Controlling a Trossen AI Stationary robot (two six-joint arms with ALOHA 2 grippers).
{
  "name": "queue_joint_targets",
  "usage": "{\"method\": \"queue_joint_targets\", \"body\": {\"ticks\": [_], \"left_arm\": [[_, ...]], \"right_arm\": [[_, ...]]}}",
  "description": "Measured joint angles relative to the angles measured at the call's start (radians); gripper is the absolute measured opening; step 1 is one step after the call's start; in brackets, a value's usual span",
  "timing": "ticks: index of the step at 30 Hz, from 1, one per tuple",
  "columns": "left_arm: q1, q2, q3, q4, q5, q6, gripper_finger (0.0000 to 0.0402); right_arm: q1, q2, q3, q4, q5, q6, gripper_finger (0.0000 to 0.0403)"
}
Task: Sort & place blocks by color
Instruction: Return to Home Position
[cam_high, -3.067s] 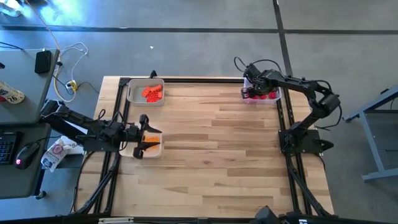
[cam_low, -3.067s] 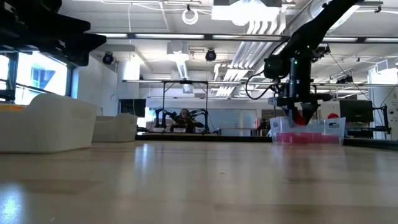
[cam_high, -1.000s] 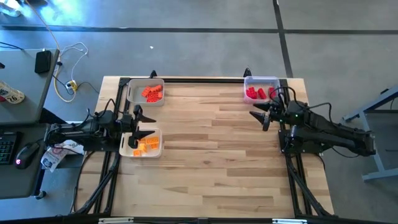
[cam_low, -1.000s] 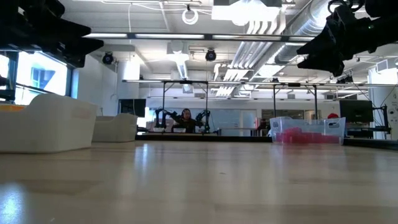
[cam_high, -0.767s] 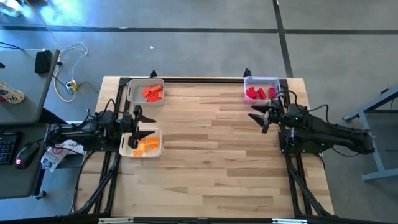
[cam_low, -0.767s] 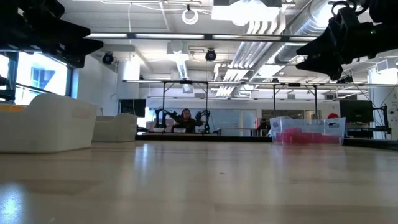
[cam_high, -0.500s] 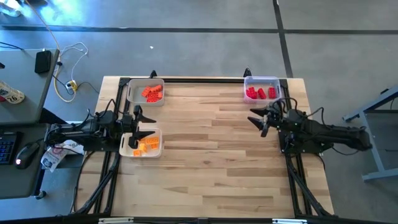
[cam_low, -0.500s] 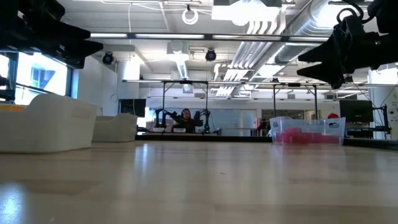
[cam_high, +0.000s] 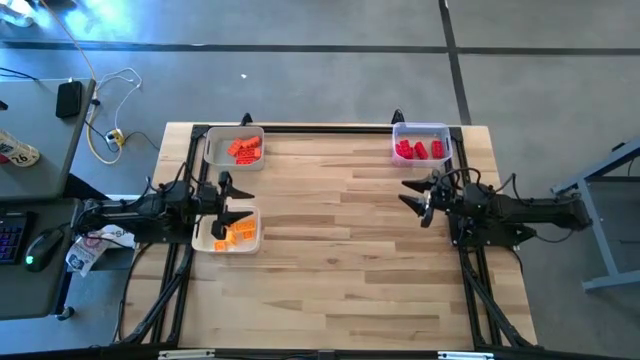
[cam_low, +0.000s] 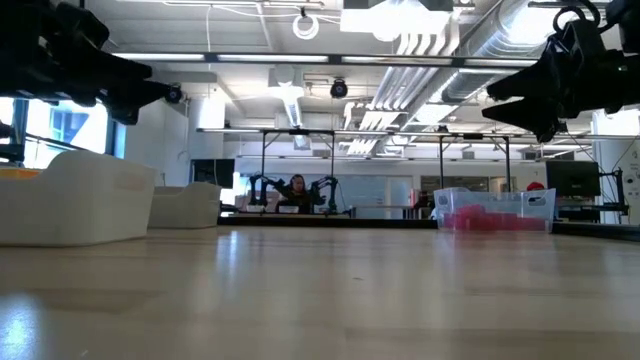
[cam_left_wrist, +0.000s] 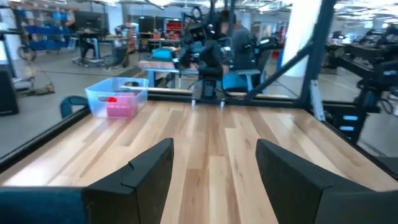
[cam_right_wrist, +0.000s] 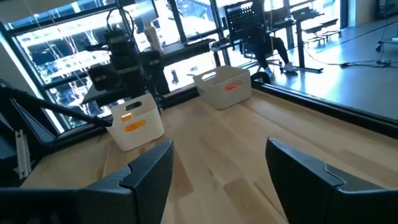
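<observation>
All the blocks lie in three trays. Orange blocks fill the white tray at the far-left corner, yellow-orange blocks the white tray at the left edge, and red blocks the clear tray at the far right. My left gripper hovers open just beyond the yellow-orange tray, empty. My right gripper hovers open near the right edge, on the near side of the red tray, empty. In the left wrist view the left gripper faces the red blocks across the table.
Black frame rails run along the table's left, far and right edges. The two white trays show in the right wrist view, and the clear tray in the low view. Bare wood spans the middle and near part of the table.
My right arm has risen from the red tray, its gripper turning level, moving clearly toward the near edge and staying open. My left gripper has edged slightly toward the table's far edge, still open. The blocks and trays have kept still.
</observation>
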Motion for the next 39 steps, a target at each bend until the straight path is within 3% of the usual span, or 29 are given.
{"method": "queue_joint_targets", "body": {"ticks": [8, 12, 39], "left_arm": [[-0.001, 0.003, 0.002, 0.011, -0.019, 0.000, 0.0217], [0.000, 0.008, 0.002, -0.010, -0.079, -0.025, 0.0217], [0.001, 0.013, 0.002, -0.008, -0.084, -0.028, 0.0217]], "right_arm": [[0.076, 0.001, 0.000, -0.027, 0.086, -0.005, 0.0241], [0.094, 0.002, 0.000, -0.055, 0.131, 0.001, 0.0241], [0.120, 0.002, 0.000, -0.121, 0.120, 0.026, 0.0241]]}}
